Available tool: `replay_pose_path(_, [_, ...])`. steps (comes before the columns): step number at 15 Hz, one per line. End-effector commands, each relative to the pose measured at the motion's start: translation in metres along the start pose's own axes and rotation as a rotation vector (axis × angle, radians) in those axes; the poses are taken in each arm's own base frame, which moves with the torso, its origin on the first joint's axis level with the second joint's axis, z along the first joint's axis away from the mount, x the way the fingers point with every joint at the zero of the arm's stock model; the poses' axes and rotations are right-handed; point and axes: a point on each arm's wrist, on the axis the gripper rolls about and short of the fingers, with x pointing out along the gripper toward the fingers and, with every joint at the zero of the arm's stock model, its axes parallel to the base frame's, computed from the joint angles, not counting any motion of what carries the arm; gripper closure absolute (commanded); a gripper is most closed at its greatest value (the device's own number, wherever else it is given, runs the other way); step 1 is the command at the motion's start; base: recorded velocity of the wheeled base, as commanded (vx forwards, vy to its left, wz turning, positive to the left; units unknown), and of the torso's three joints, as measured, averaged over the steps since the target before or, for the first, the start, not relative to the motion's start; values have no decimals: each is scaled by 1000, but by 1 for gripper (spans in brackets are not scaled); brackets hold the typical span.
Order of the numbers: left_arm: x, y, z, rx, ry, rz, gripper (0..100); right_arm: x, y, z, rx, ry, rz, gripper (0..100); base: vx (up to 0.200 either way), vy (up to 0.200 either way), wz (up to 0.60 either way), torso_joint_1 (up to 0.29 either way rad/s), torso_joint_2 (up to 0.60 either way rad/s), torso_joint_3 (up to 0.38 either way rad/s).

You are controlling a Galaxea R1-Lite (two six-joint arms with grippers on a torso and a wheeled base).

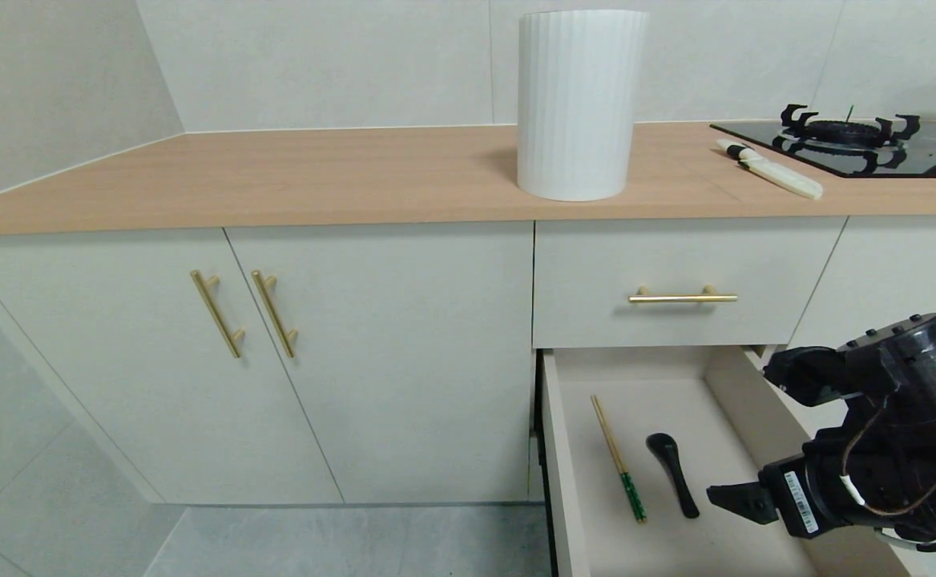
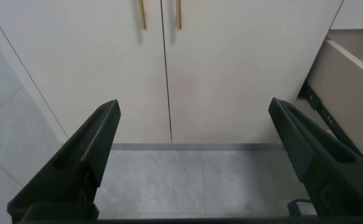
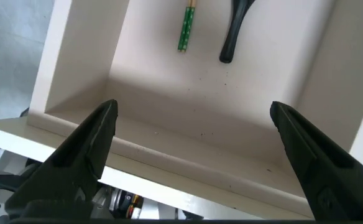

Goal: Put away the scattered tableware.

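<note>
Black, spread wide and holding nothing, the right gripper is hovering over the pulled-out drawer, where chopsticks and a spoon are lying side by side. The left gripper, equally spread and empty, is facing the cabinet doors. Beyond, a knife is resting on the counter.

Bright, soft, even light. Faint shadow left of the canister; the hob to its right reflects glare; the counter bows far left.
</note>
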Motion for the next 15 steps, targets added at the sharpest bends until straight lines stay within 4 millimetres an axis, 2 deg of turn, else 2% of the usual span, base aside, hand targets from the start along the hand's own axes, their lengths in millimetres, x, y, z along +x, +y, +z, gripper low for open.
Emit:
replay_pose_path(1, [0, 0, 0, -1, 0, 0, 0, 0, 1, -1, -6, 4, 4, 0, 0, 0, 0, 0, 0, 0])
replay_pose_path(2, [0, 0, 0, -1, 0, -1, 0, 1, 2, -1, -7, 5, 5, 0, 0, 0, 0, 0, 0, 0])
replay_pose_path(8, [0, 0, 0, -1, 0, 0, 0, 3, 5, -5, -26, 31, 11, 0, -200, 0, 0, 3, 2, 0])
replay_pose_path(12, [0, 0, 0, -1, 0, 0, 0, 4, 13, -20, -135, 128, 40, 0, 0, 0, 0, 0, 0, 0])
replay_pose_path(15, [0, 0, 0, -1, 0, 0, 0, 12, 18, -34, -211, 209, 77, 0, 0, 0, 0, 0, 0, 0])
